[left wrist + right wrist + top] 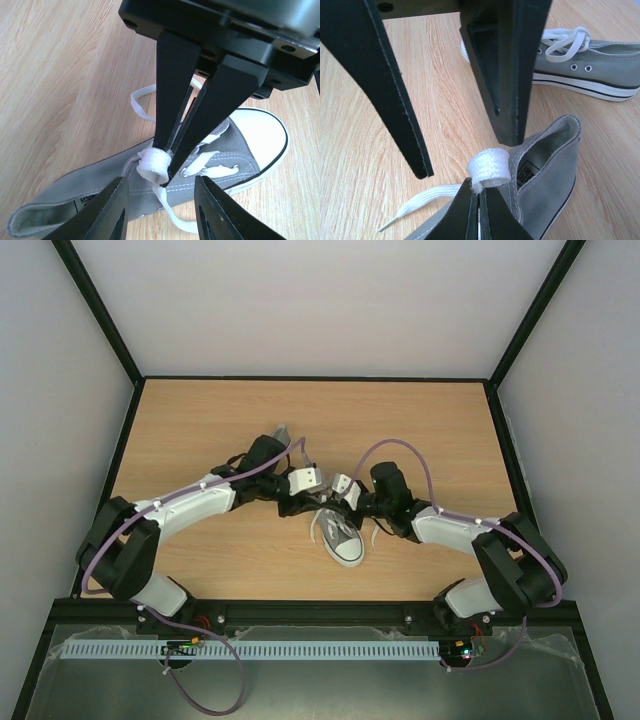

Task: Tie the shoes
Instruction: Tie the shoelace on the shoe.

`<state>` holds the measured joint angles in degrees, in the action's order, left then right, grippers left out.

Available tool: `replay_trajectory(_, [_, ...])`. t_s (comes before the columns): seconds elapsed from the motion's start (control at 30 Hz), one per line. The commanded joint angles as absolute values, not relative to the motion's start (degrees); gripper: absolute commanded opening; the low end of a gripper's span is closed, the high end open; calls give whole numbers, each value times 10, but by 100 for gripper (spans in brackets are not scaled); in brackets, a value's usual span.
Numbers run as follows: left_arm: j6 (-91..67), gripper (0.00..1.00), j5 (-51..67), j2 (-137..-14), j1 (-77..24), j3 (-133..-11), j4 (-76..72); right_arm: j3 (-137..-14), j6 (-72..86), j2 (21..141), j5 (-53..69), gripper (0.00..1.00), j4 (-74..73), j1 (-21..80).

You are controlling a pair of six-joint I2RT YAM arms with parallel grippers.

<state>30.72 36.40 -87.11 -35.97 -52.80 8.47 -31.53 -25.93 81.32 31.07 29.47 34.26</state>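
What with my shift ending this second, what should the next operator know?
Left pincer: open around the lace loop, not gripping it.
Right pincer: shut on the lace loop.
Shoes: near shoe sits under both pincers, one lace end loose on the table; other shoe sits apart, laces look knotted.
Done: loop formed and pinched.
Left: finish the near shoe's bow.

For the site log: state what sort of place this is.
Probably a robot lab test cell: a wooden table boxed in by plain white walls on a black frame.
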Motion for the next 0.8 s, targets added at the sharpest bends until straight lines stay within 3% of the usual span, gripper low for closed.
replay_trajectory(0.0, [346, 39, 393, -881, -364, -549, 88, -310, -293, 799, 331, 2, 281, 346])
replay_trajectory(0.1, [358, 38, 387, -888, -370, -559, 86, -312, -306, 800, 340, 2, 277, 346])
replay_trajectory(0.33, [400, 20, 383, -916, -372, -593, 127, -312, -312, 796, 344, 2, 275, 346])
replay_trajectory(0.63, [440, 20, 375, -914, -377, -584, 146, -312, -318, 789, 345, 2, 272, 346])
replay_trajectory(0.73, [442, 3, 374, -914, -377, -589, 147, -313, -319, 788, 346, 2, 268, 346])
replay_trajectory(0.77, [442, 2, 375, -914, -378, -591, 149, -314, -319, 788, 346, 2, 264, 346])
